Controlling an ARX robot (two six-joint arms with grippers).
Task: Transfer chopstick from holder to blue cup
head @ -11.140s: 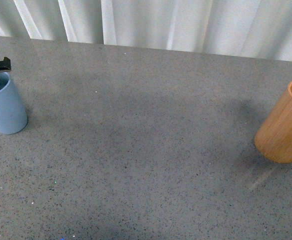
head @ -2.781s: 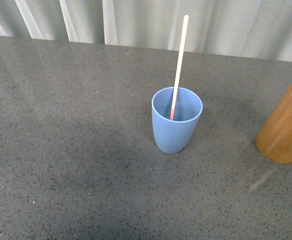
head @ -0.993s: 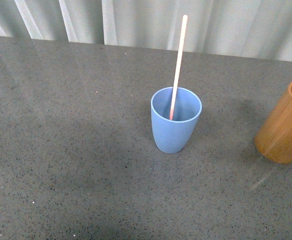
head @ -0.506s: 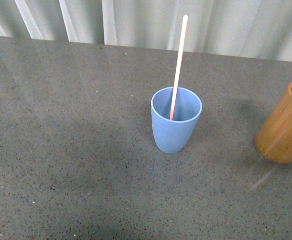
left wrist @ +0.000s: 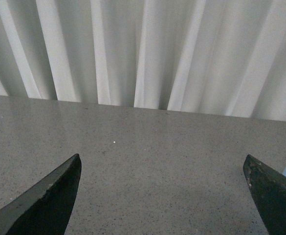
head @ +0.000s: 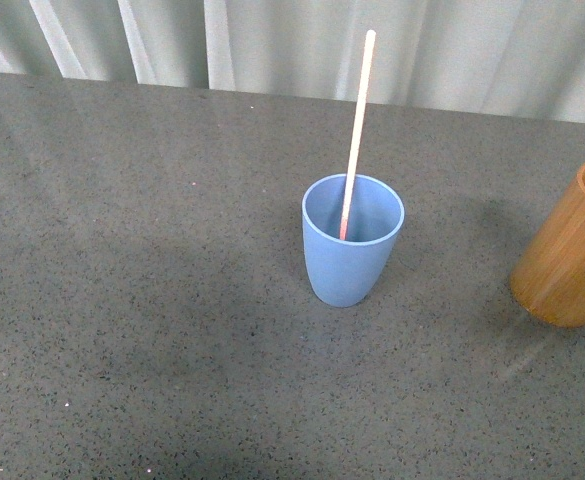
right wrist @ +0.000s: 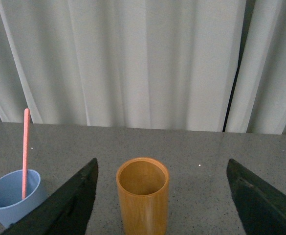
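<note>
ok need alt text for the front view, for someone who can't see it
A light blue cup stands upright mid-table on a grey speckled table, one pale chopstick leaning inside it. An orange-brown wooden holder sits at the right edge; white curtains hang behind.

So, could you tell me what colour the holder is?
Orange-brown wood, clearest in the right wrist view: holder.

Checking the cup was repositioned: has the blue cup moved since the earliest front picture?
Yes. The blue cup went from the table's left edge to its middle, nearer the holder.
</note>
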